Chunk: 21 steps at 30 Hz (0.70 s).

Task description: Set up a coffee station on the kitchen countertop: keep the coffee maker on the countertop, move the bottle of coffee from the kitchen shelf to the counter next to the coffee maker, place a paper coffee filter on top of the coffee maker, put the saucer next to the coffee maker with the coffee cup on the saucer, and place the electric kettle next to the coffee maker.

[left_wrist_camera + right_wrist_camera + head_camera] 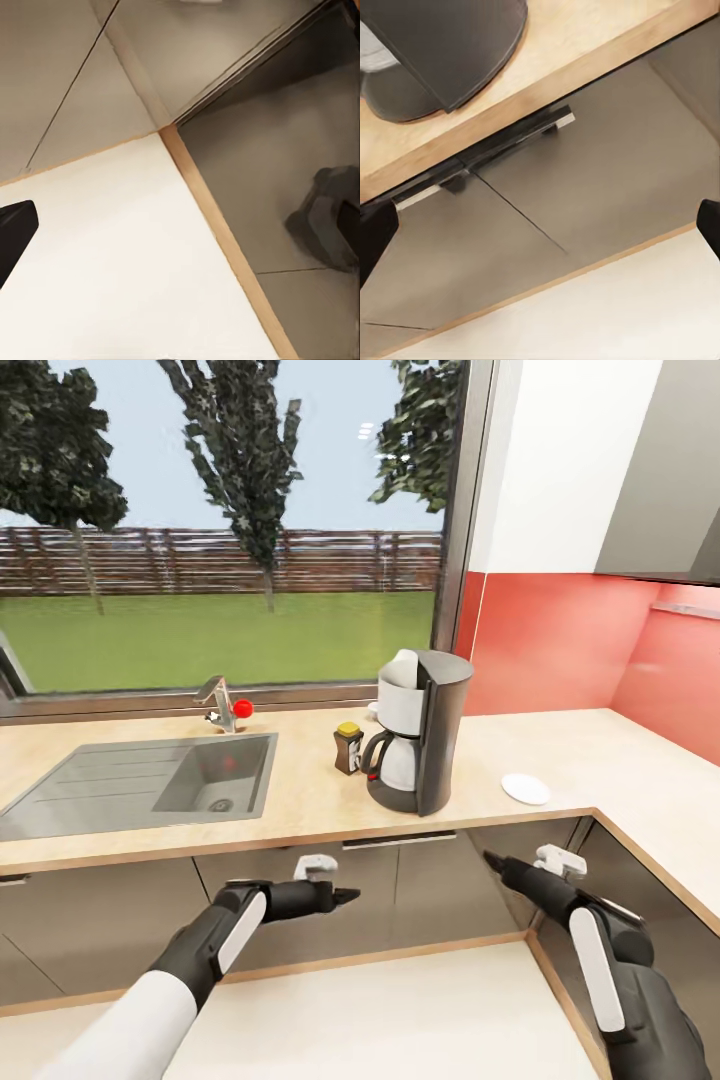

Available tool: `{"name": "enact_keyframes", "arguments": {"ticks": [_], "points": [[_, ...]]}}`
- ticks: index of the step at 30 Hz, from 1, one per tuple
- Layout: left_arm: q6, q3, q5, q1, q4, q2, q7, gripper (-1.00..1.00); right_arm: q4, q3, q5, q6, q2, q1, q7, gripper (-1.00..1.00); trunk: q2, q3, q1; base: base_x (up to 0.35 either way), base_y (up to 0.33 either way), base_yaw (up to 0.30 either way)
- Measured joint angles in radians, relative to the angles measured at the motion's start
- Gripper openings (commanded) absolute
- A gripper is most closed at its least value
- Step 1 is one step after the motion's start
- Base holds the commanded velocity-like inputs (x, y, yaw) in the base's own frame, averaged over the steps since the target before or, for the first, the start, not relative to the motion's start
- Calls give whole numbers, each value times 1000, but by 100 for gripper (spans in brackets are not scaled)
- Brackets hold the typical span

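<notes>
The coffee maker (425, 735) stands on the kitchen countertop (300, 800), right of the sink, and its base (442, 52) shows in the right wrist view. A white paper coffee filter (404, 663) sticks up from its basket. The bottle of coffee (348, 748) stands just left of it. The saucer (525, 788) lies bare to its right. A small white shape (373, 710) peeks out behind the machine; I cannot tell whether it is the coffee cup. The electric kettle is out of view. My left gripper (345, 897) (180, 232) and right gripper (492, 858) (540, 232) hang open and empty below the counter edge.
A steel sink (150, 780) with a faucet (222, 705) is set into the counter's left part. Dark grey cabinet doors (400, 890) with a bar handle (487, 154) face both grippers. The counter turns toward me at the right (660, 830). Pale floor (380, 1020) lies below.
</notes>
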Motion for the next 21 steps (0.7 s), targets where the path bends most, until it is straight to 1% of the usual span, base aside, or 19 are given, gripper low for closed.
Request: {"name": "enact_keyframes", "arguments": {"ticks": [2, 5, 7, 8, 9, 12, 15, 21], "points": [[-4, 3, 17, 2, -1, -1, 3, 100, -9, -3, -18, 17, 0, 0, -1, 100, 0, 0, 0, 0, -25, 0], [-9, 6, 26, 8, -4, -1, 4, 100, -22, -8, -37, 73, 0, 0, -1, 100, 0, 0, 0, 0, -175, 0], [-16, 6, 28, 11, -5, 0, 4, 100, -31, -23, -47, 90, 0, 0, 0, 100, 0, 0, 0, 0, -242, 0], [-32, 5, 28, 13, -4, 1, 4, 100, -36, -42, -55, 98, 0, 0, 0, 100, 0, 0, 0, 0, -263, 0], [-69, 4, 28, 14, 4, 1, 5, 100, -39, -58, -60, 103, 0, 0, 0, 100, 0, 0, 0, 0, -266, 0], [-107, 2, 30, 13, 10, 0, 7, 100, -41, -68, -66, 105, 0, 0, 0, 100, 0, 0, 0, 2, -270, 0], [-122, 2, 31, 13, 20, -8, 7, 100, -40, -72, -68, 105, 0, 0, 3, 100, 0, 0, 0, 92, -268, 0], [-125, 0, 32, 13, 23, -10, 7, 100, -39, -73, -70, 106, 0, 0, 8, 100, 0, 0, 0, 106, -265, 0]]}}
